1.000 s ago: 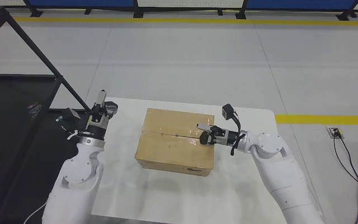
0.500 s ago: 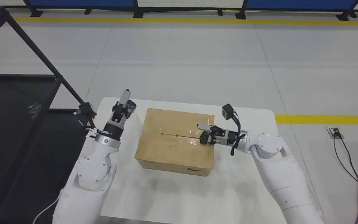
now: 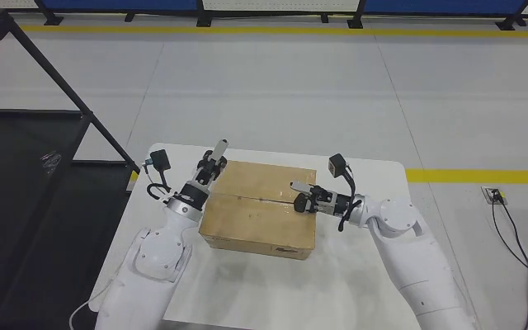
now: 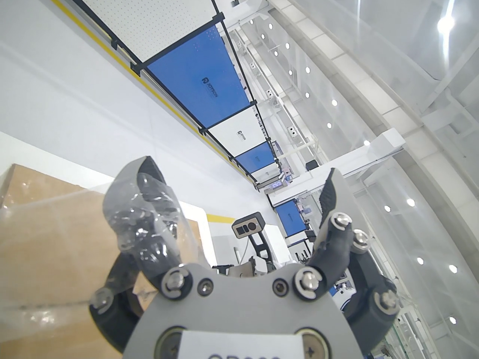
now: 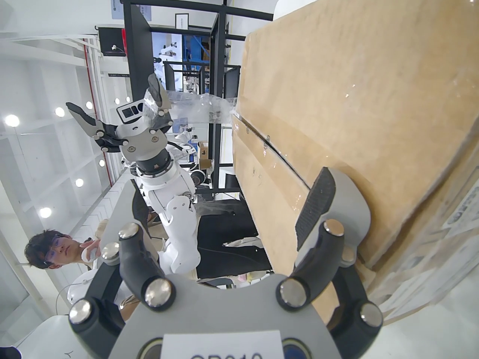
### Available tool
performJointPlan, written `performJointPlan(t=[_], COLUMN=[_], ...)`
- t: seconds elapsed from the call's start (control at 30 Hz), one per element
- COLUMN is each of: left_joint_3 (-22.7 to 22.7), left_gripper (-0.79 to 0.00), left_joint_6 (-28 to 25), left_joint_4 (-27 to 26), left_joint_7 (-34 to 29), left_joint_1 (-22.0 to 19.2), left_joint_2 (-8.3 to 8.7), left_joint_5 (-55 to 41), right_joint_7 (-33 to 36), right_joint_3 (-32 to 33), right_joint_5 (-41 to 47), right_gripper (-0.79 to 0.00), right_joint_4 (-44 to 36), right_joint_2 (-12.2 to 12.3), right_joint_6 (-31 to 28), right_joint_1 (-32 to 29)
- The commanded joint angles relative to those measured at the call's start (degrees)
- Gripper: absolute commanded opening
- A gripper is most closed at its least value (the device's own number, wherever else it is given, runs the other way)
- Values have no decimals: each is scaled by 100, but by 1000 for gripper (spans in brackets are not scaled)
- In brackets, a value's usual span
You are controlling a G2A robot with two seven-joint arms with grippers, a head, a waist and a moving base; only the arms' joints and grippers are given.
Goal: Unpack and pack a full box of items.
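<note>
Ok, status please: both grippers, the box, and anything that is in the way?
Left gripper open, clear tape stuck on one finger, trailing to the box. Right gripper open at the seam's other end. Box closed.

White table (image 3: 340, 280), closed cardboard box (image 3: 252, 221) at centre

White, smooth, round-jointed shells cover the left arm (image 3: 157, 256) and right arm (image 3: 412, 256), one on each side of the cardboard box (image 3: 260, 206). Thin black cables (image 3: 353, 202) loop from the dark wrists to small black camera modules (image 3: 336, 163). The left gripper (image 4: 239, 173) has a grey metal plate, silver screws (image 4: 305, 280), black linkages and pale fingers (image 4: 333, 192) with ribbed black pads. The right gripper (image 5: 228, 196) is built alike, its plate bearing a white label (image 5: 220, 341).
</note>
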Motion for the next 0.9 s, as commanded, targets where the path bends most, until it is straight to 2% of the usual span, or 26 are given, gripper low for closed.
performJointPlan(t=[0.0, 0.3, 0.87], left_joint_3=[54, 277, 534], left_gripper=[0, 0, 0], left_joint_6=[17, 13, -4], left_joint_4=[33, 107, -5], left_joint_7=[-9, -90, -179], left_joint_1=[-34, -129, -158], left_joint_2=[-17, -94, -211], left_joint_5=[27, 100, 276], right_joint_7=[-25, -119, -128], right_joint_3=[39, 139, 209], right_joint_5=[35, 76, 201], right_gripper=[0, 0, 0], right_joint_4=[-106, -488, -615], right_joint_2=[20, 103, 223], right_joint_6=[-22, 34, 42], right_joint_1=[-68, -292, -412])
